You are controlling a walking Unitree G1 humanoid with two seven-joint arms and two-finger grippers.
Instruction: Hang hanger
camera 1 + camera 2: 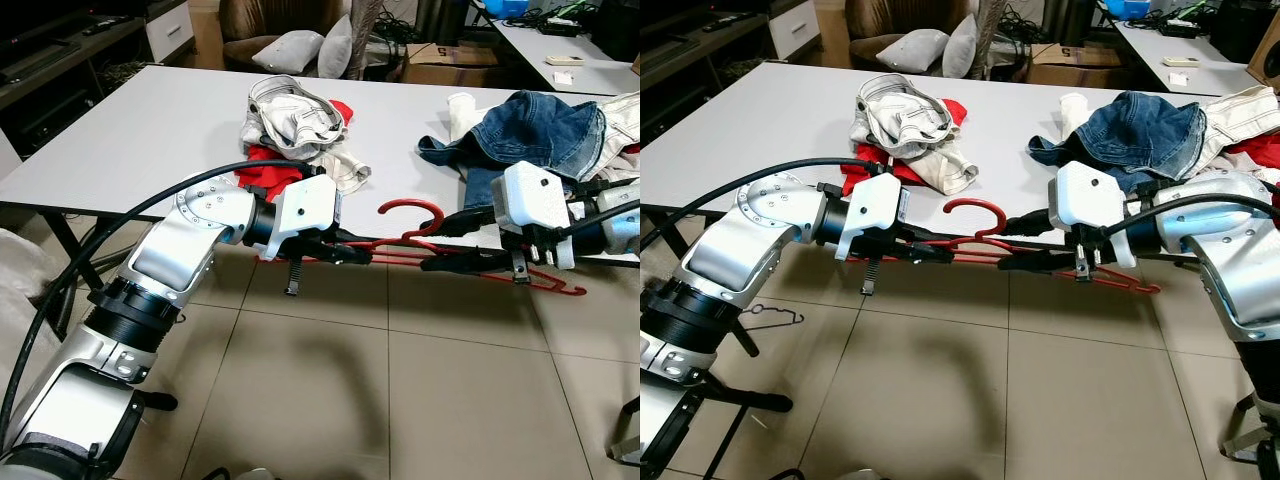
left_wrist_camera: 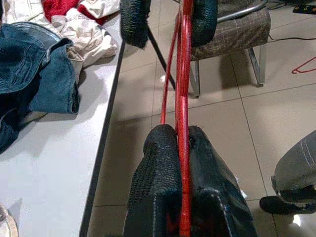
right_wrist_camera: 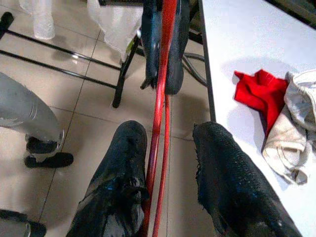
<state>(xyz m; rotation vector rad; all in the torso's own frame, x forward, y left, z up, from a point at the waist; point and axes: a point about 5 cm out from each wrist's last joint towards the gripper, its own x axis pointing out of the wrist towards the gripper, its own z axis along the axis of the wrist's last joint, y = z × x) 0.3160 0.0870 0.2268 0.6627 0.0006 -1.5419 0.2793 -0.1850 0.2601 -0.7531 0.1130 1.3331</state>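
Red hanger [image 1: 420, 245] | left gripper [image 2: 180, 148] clamped | right gripper [image 3: 168, 143] apart (straddling)

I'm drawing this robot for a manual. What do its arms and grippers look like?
Both arms are silver metal with black ribbed joints and thick black cables looping along them. The left gripper and right gripper each have a boxy white housing and two long black fingers with textured, padded surfaces.

Home living room. Long white table [image 1: 120, 140] with piled clothes, tiled floor [image 1: 330, 380]. Grey cushions [image 1: 288, 47] on a brown armchair behind.
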